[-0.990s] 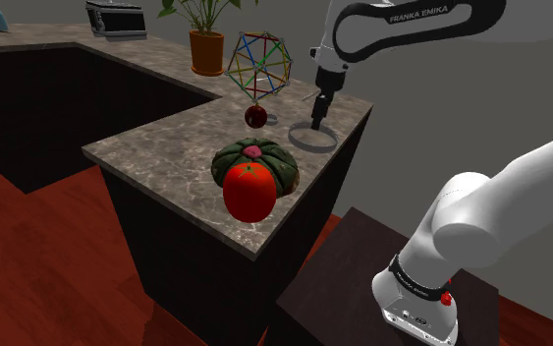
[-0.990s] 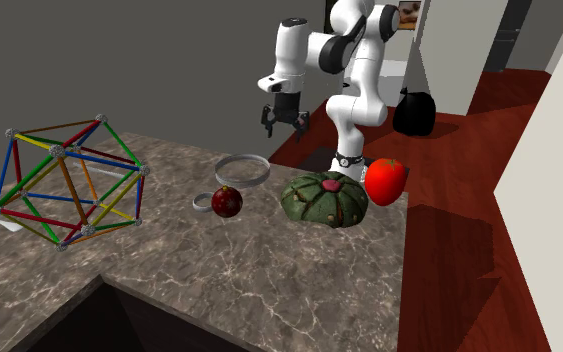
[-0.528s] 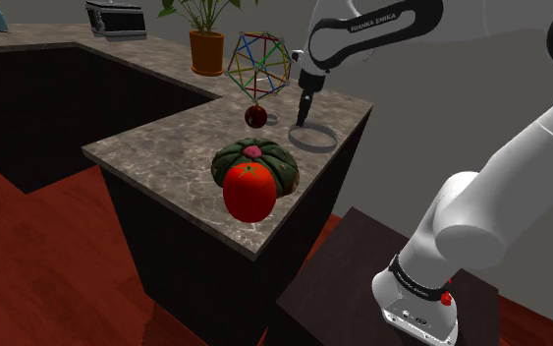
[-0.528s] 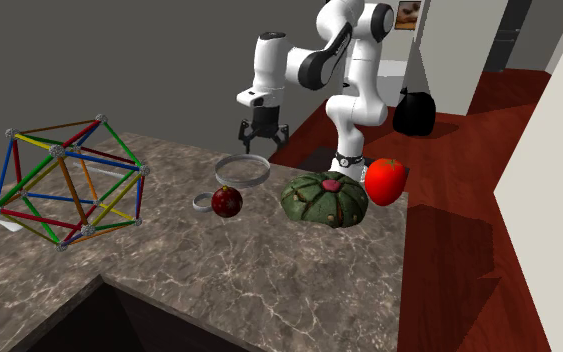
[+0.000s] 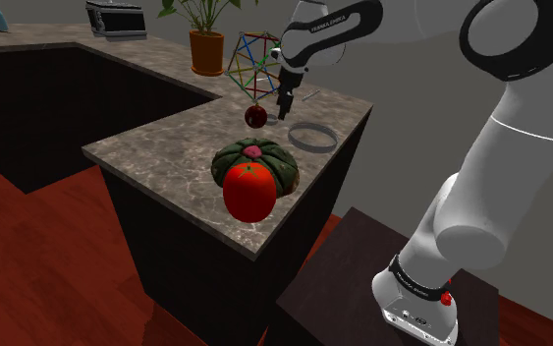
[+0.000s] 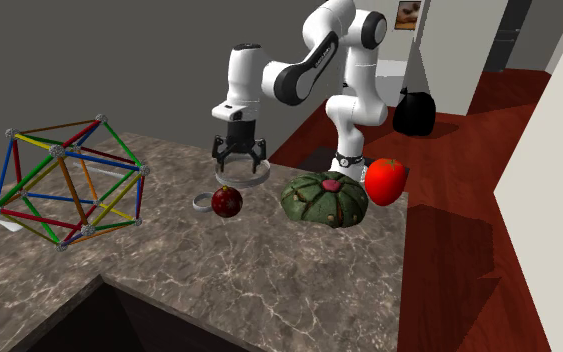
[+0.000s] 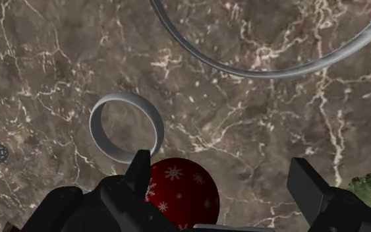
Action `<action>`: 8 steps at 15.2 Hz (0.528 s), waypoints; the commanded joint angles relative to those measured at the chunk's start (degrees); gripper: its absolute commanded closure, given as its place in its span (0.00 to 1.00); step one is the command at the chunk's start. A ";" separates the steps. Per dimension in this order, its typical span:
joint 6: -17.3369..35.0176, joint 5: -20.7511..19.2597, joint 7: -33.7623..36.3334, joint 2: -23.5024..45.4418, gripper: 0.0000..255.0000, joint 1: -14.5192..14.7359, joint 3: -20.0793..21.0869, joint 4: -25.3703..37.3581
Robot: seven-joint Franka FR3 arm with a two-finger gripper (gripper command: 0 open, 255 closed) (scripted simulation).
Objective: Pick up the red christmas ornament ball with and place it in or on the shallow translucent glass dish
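1. Ball sits on the desk, just beside a small ring and near the dish.
2. Claw hangs open and empty above; in the wrist view the ball lies hard by one finger, off-centre.
3. Risk: coming down so, that finger could strike the ball and roll it away.
4. Half a second ago the claw stood further right, over the dish; it has swung left.

- red Christmas ornament ball: dark red with white snowflakes
- shallow ring-shaped dish: plain pale grey
- small ring: same grey
- stone-look counter: brown with white veining
- ribbed pumpkin-like thing: mottled green, pink top
- tomato-shaped thing: bright red, green cap
- rod polyhedron frame: red, green, blue, yellow and orange rods, grey joints
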 commanded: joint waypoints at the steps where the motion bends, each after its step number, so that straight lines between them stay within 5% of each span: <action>1: 0.76 2.65 -5.04 4.18 0.00 -0.31 0.34 4.16; 4: 1.05 5.63 -10.66 9.29 0.00 -1.26 1.36 9.82; 8: 3.37 6.42 -11.16 11.16 0.00 -1.55 1.70 9.27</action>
